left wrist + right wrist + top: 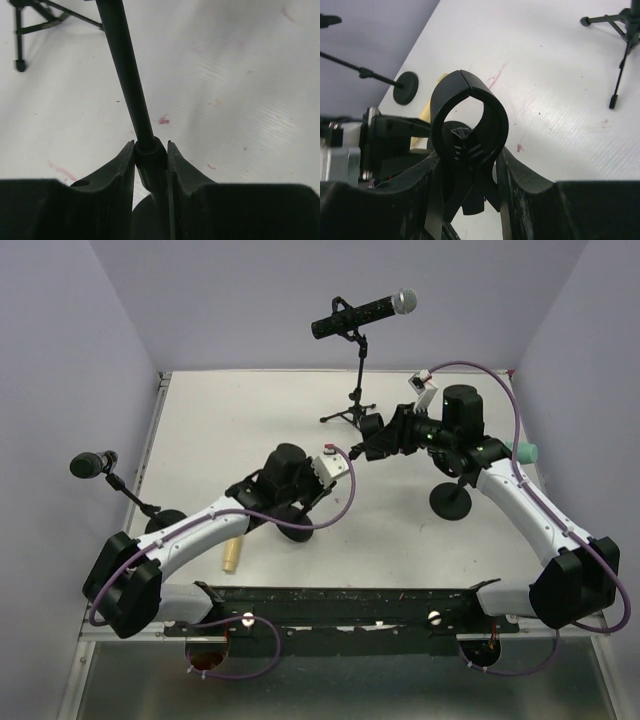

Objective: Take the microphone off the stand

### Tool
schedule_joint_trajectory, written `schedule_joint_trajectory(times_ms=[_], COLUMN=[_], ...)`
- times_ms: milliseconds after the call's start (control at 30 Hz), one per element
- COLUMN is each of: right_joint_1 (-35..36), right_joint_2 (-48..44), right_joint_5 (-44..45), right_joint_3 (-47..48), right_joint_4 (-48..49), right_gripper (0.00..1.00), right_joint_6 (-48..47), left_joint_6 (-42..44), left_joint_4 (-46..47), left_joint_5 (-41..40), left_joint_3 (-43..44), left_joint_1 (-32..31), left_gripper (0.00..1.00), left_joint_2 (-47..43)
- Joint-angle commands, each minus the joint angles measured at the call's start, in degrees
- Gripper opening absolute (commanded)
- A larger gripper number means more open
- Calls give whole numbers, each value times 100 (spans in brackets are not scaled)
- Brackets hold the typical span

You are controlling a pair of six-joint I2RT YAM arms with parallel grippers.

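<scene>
- Beige cylinder [232, 555] is seen lying loose near the near-left corner; whether it is a mic cannot be told.
- Left gripper [151, 147]: jaws are pinched on the pole [127, 75] of the mid-bench stand.
- Right gripper [470, 152]: jaws are pinched on the clip [465, 81], likely that stand's; its ring is empty.
- Left mic [88, 466] is seated in its stand at the left edge, and the far mic [365, 313] on a tripod [355, 405] at the far edge.
- Judged: removal is possibly done at the held clip; both seated mics are left.
</scene>
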Motion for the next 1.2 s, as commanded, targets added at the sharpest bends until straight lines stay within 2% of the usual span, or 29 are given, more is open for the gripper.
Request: schedule_joint_trajectory(times_ms=[0, 67, 133, 267, 333, 400, 467, 533, 600, 733, 967, 1000, 1100, 1133, 1167], right_joint_1=[-8, -8, -8, -8, -8, -8, -8, -8, -8, -8, -8, -8, -8, -17, -8], right_joint_2=[230, 230, 212, 160, 125, 98, 72, 37, 2, -7, -16, -7, 10, 19, 28], right_joint_5=[953, 963, 866, 910, 797, 464, 112, -214, -451, -540, -505, -496, -287, -129, 91], right_joint_3=[333, 334, 290, 246, 228, 184, 158, 114, 79, 26, 201, 263, 465, 535, 631], right_joint_4=[-489, -604, -604, -447, -289, -69, 89, 204, 292, 389, 345, 319, 196, 117, 47], right_gripper=[1, 1, 1, 1, 1, 1, 1, 1, 1, 1, 1, 1, 1, 1, 1], right_joint_6=[701, 728, 658, 605, 500, 219, -79, -291, -441, -476, -573, -599, -591, -504, -398], left_joint_6=[-554, -861, -1003, -1126, -1100, -934, -776, -635, -573, -310, 595, 631, 229, -104, -481], left_joint_4=[2411, 2167, 2095, 1859, 1631, 1184, 579, 50, -320, -568, -1385, -1342, -668, -212, 314], left_joint_5=[-3915, -4077, -3815, -2797, -1790, -524, 496, 1272, 1696, 2215, 2813, 2744, 2209, 1842, 1046], left_joint_3=[-443, -320, -372, -416, -364, -197, 57, 321, 515, 656, 946, 920, 701, 535, 333], left_joint_1=[-720, -720, -712, -703, -598, -440, -255, -27, 237, 659, 695, 695, 695, 669, 581], left_gripper=[0, 0, 0, 0, 2, 30, 47, 52, 53, 50, 42, 38, 13, 4, 0], left_joint_2=[-169, 7, -9, -132, -220, -229, -150, 42, 297, 649, 984, 984, 870, 765, 590])
